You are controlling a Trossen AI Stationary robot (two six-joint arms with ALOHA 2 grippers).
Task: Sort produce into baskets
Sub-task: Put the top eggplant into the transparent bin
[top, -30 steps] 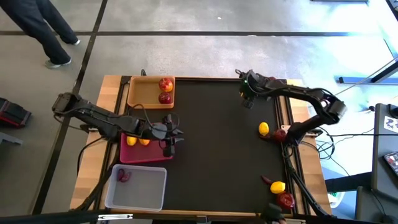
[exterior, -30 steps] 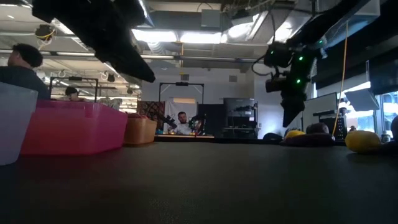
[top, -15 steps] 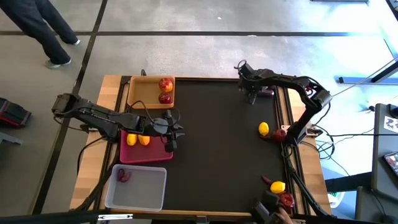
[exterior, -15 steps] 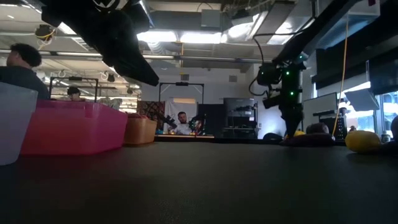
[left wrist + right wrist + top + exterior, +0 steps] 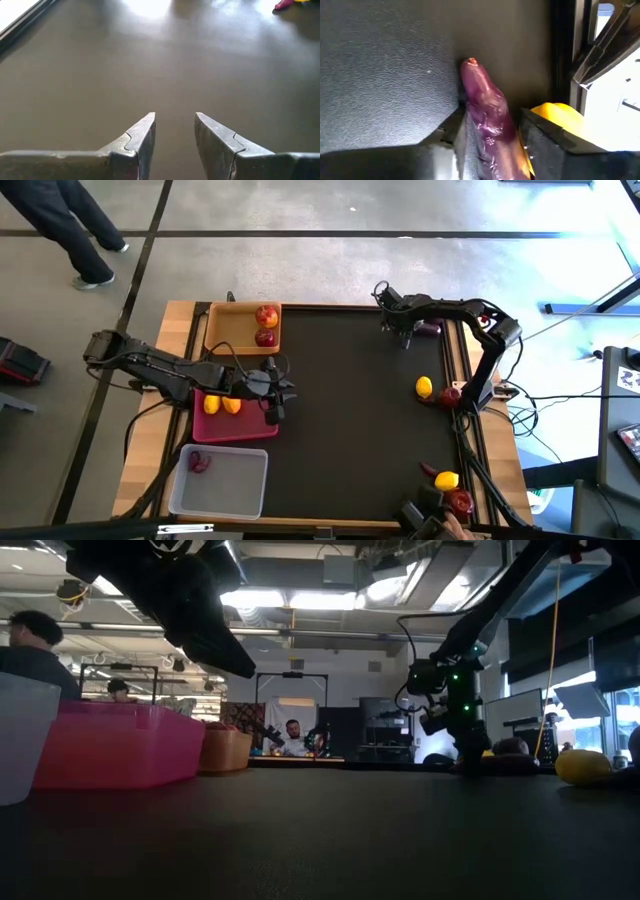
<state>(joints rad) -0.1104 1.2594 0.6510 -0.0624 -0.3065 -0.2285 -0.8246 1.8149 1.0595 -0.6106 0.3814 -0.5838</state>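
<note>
Slippage is the main hazard at this stage. The right gripper [image 5: 492, 137] is set down at the far right corner of the table [image 5: 350, 410], its fingers [image 5: 445, 135] bracketing a slim purple root [image 5: 487, 115] that lies on the mat; whether the jaws are fully clamped on the root cannot be told, since they appear to be partway closed around it. A grip taken near one end of so smooth and tapered a piece would be expected to let it pivot or slide out on lifting. A lemon [image 5: 560, 117] lies just beside the root (touching or merely close cannot be told), and it could be nudged towards the table's right edge by the outer finger.

The left gripper [image 5: 174, 135] is held above the mat near the pink tray, its jaws apart and nothing between them.

Contents of the trays along the table's left edge are as follows:
- Tan wooden tray [image 5: 222, 330], far left corner: two red apples [image 5: 266, 325].
- Magenta-pink tray [image 5: 245, 428], middle: two lemons [image 5: 221, 405].
- Translucent white tray [image 5: 235, 485], near left corner: two purple roots [image 5: 199, 463].

Unsorted produce is seen along the right edge: a lemon and an apple midway [image 5: 425, 388], and more pieces near the near right corner [image 5: 447, 480].
</note>
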